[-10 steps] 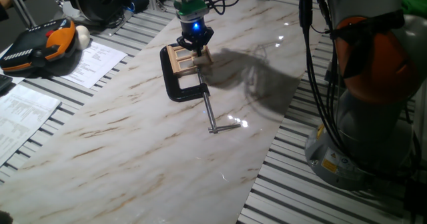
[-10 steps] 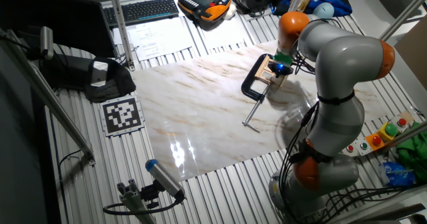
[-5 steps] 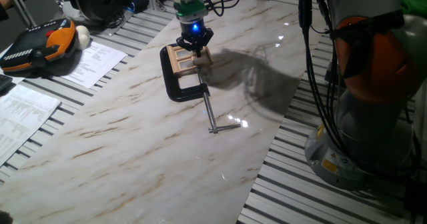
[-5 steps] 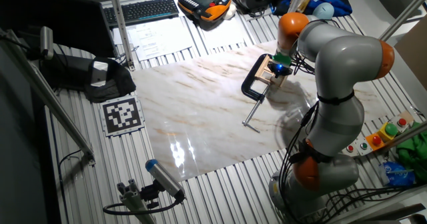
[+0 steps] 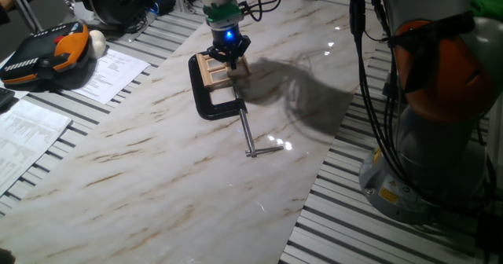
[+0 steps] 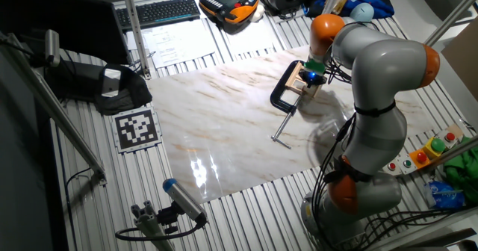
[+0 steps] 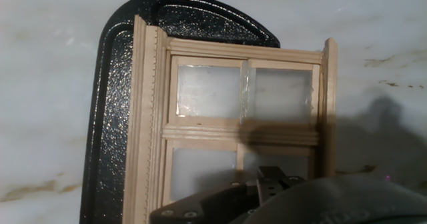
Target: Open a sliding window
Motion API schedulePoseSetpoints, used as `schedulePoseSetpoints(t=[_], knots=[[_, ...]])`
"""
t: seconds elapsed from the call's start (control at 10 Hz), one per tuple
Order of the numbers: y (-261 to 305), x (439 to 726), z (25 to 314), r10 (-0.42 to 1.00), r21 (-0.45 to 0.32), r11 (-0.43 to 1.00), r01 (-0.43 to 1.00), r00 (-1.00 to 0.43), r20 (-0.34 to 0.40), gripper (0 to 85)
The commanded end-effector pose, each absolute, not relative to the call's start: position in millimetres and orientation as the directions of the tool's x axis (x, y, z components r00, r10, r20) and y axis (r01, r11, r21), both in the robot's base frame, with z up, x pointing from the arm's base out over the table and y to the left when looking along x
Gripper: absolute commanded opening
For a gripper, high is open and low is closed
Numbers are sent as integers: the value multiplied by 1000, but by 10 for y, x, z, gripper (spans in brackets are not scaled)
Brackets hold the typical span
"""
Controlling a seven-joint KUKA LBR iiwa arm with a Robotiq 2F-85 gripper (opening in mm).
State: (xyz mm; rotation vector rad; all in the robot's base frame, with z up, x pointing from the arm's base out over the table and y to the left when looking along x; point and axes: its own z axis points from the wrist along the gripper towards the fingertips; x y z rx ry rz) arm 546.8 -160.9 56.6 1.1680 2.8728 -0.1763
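The sliding window (image 5: 212,69) is a small light-wood frame with four panes, lying on the marble table and held in a black C-clamp (image 5: 208,107). It also shows in the other fixed view (image 6: 299,78). The hand view shows it close up (image 7: 240,117), with the clamp's black arch (image 7: 113,117) along its left and top. My gripper (image 5: 229,57) stands straight down on the window's right part, with a blue light on the hand. In the hand view only a dark finger part (image 7: 270,184) shows over the lower panes. The jaws are fully shut, holding nothing.
The clamp's screw rod and handle (image 5: 250,138) stretch toward the table's front. An orange-black teach pendant (image 5: 47,48) and papers (image 5: 110,71) lie to the left off the marble. The robot's base (image 5: 440,99) stands at the right. A keyboard (image 6: 168,10) and a marker tag (image 6: 136,128) lie beyond.
My gripper has moved very slightly down over the window. The window and the clamp look unmoved.
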Motion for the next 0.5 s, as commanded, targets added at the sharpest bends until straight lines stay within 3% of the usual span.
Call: schedulePoseSetpoints(t=[0.0,0.4], knots=[[-1605,5473,553,695,-89,709,699,-715,-73,0],[-1585,5480,521,705,-95,699,709,-705,-72,0]])
